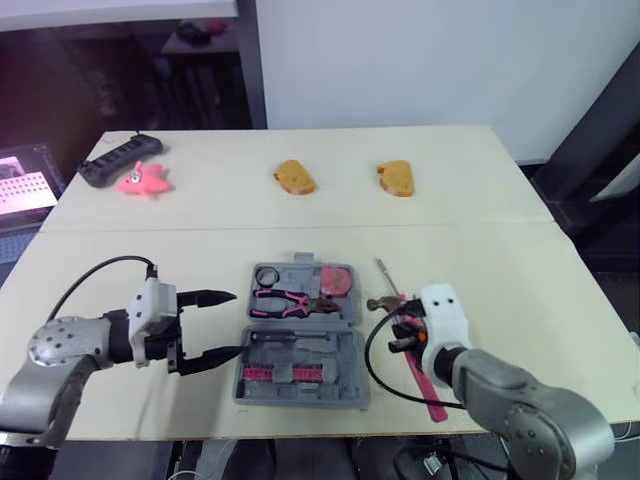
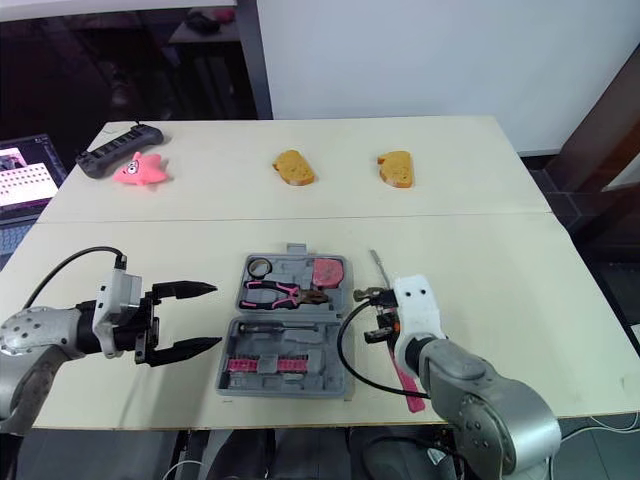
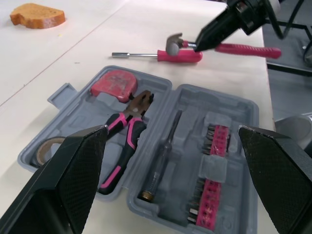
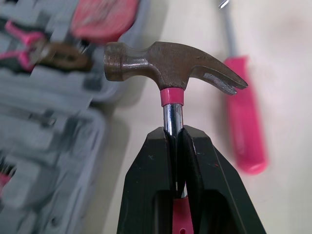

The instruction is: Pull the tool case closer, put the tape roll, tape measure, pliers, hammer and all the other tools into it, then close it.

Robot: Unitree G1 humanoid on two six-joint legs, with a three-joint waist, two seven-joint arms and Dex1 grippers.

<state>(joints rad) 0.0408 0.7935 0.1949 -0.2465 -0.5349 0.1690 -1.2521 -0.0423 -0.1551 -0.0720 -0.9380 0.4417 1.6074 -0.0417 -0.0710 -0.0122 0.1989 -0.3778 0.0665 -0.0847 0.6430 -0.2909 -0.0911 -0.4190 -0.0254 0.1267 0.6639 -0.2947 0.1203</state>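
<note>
The grey tool case (image 1: pixel 345 350) lies open at the table's front middle. Its far half holds the tape roll (image 1: pixel 266 275), pink pliers (image 1: pixel 285 300) and red tape measure (image 1: pixel 338 280). The near half holds a thin screwdriver (image 1: pixel 300 337) and pink bits (image 1: pixel 280 373). My right gripper (image 4: pixel 174 141) is shut on the hammer's (image 4: pixel 170 66) steel neck, just right of the case, with the pink handle (image 1: pixel 430 390) trailing toward the table's front edge. A pink screwdriver (image 4: pixel 243 126) lies on the table beyond the hammer. My left gripper (image 1: pixel 230 323) stands open just left of the case.
Two bread slices (image 1: pixel 295 177) (image 1: pixel 396 177), a pink star toy (image 1: pixel 143 180) and a black power strip (image 1: pixel 120 160) lie on the far half of the table. A laptop (image 1: pixel 25 185) sits off its left side. The case is close to the table's front edge.
</note>
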